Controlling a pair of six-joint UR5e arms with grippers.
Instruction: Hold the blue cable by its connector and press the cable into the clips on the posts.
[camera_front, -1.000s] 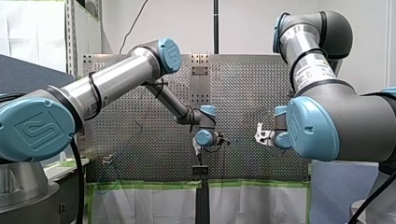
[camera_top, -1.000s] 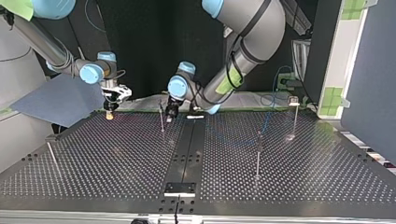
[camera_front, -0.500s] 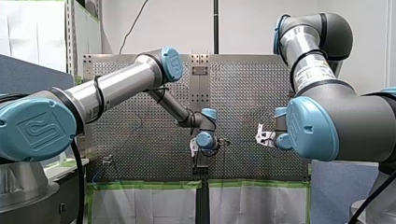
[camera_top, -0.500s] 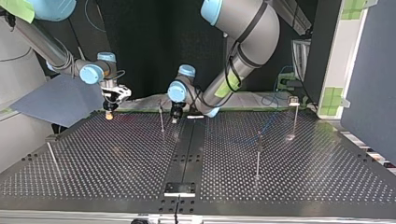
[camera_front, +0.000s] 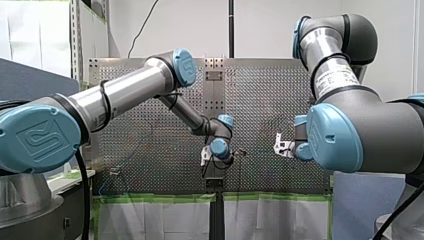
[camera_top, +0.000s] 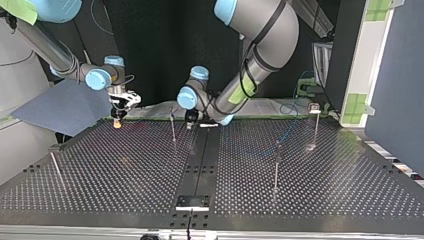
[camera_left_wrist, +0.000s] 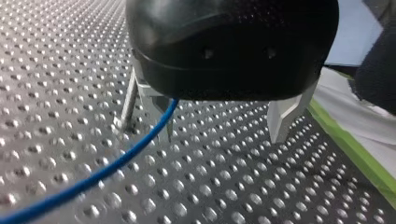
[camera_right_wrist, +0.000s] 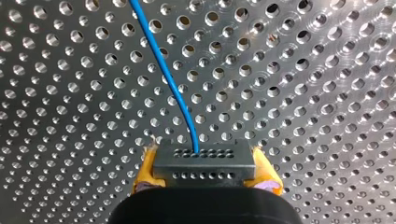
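In the left wrist view my left gripper (camera_left_wrist: 219, 123) is open, its metal fingers (camera_left_wrist: 284, 119) wide apart. The blue cable (camera_left_wrist: 116, 161) comes out from under the black housing close to one finger and trails off over the perforated plate. A thin post (camera_left_wrist: 127, 106) stands just beside it; whether the cable sits in its clip is hidden. In the right wrist view my right gripper (camera_right_wrist: 205, 179) is shut, yellow pads on a dark grey connector (camera_right_wrist: 204, 162), with the blue cable (camera_right_wrist: 166, 74) leading away. In the top view my left gripper (camera_top: 192, 119) hangs next to a post (camera_top: 173, 127).
More thin posts stand on the perforated table (camera_top: 125, 175): one at the top view's left (camera_top: 55, 165), one right of the middle (camera_top: 276, 162), one at the far right (camera_top: 315, 122). A dark centre strip (camera_top: 200, 160) runs down the table. My right gripper (camera_top: 118, 114) hovers at the far left edge.
My left gripper has opened and let go of the cable. It has shifted a little to the top view's right, away from the post. My right arm has not moved.
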